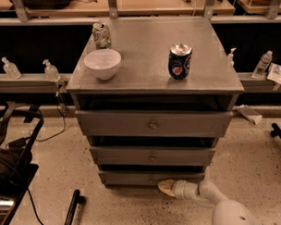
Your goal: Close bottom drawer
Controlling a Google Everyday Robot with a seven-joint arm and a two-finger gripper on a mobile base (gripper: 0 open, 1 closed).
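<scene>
Low down, tapered gripper [163,187] meets bottom drawer [133,178] (flat grey front).

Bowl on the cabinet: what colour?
The bowl is white, camera view; the hand is at the bottom drawer.

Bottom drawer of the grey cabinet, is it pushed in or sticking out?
Pushed in, or nearly: the bottom drawer sits back beneath the middle drawer, with the pincer at its lower front edge. Whether it is fully shut, cannot tell.
</scene>
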